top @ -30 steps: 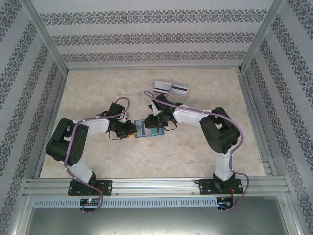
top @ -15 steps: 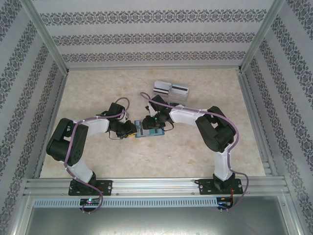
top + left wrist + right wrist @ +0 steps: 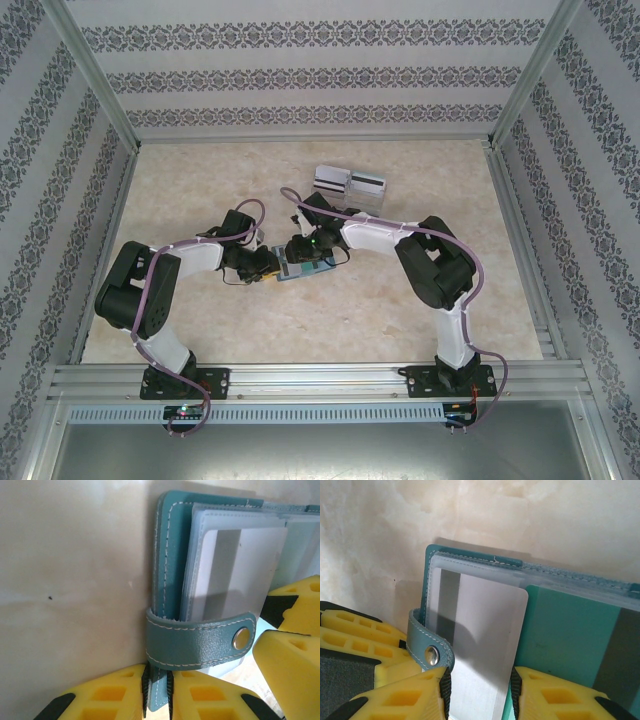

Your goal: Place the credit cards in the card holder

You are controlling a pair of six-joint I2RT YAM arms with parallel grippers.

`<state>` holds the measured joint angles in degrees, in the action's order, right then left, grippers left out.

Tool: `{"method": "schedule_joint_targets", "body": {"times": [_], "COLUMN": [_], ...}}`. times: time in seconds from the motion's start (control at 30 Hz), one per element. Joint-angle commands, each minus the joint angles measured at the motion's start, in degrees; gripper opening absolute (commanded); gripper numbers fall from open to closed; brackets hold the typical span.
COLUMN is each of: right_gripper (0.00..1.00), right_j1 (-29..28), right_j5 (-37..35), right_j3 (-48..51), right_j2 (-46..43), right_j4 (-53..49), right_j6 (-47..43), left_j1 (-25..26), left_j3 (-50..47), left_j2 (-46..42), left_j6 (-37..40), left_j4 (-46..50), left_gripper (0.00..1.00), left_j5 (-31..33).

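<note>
table: beige marbled tabletop [image 3: 420, 170], evenly lit | walls: pale wallpaper with dark damask bands, far wall [image 3: 310, 75], left wall [image 3: 40, 150], right wall [image 3: 600, 150] | frame: aluminium posts [image 3: 90, 75] slanting at far corners | near edge: aluminium rail [image 3: 320, 380], perforated strip [image 3: 320, 412] just nearer

card holder [image 3: 315, 270] on table [image 3: 200, 180] | credit cards [image 3: 350, 181] behind it, side by side
</note>
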<state>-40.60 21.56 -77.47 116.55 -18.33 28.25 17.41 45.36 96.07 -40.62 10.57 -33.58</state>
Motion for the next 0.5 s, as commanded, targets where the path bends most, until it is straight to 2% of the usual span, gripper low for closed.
{"method": "schedule_joint_targets", "body": {"times": [0.0,0.2,0.47], "right_gripper": [0.4,0.39,0.39], "right_j1": [1.01,2.83,4.67], "right_j5": [-1.35,-3.89,-2.95], "right_j3": [1.46,2.82,3.91], "right_j2": [-0.89,-3.43,-5.29], "right_j4": [-2.34,-4.69,-4.35], "right_j6": [-1.53,-3.55,-4.04], "left_j1": [1.0,0.97,1.03], "left_j3": [0.27,0.68,1.15], "left_j2": [1.22,1.57,1.57], "left_j6": [0.23,0.03,0.13], "left_j4": [-3.26,-3.21,-2.75], "left_gripper": [0.2,0.2,0.21], "left_j5": [-1.22,-1.04,-0.91]}}
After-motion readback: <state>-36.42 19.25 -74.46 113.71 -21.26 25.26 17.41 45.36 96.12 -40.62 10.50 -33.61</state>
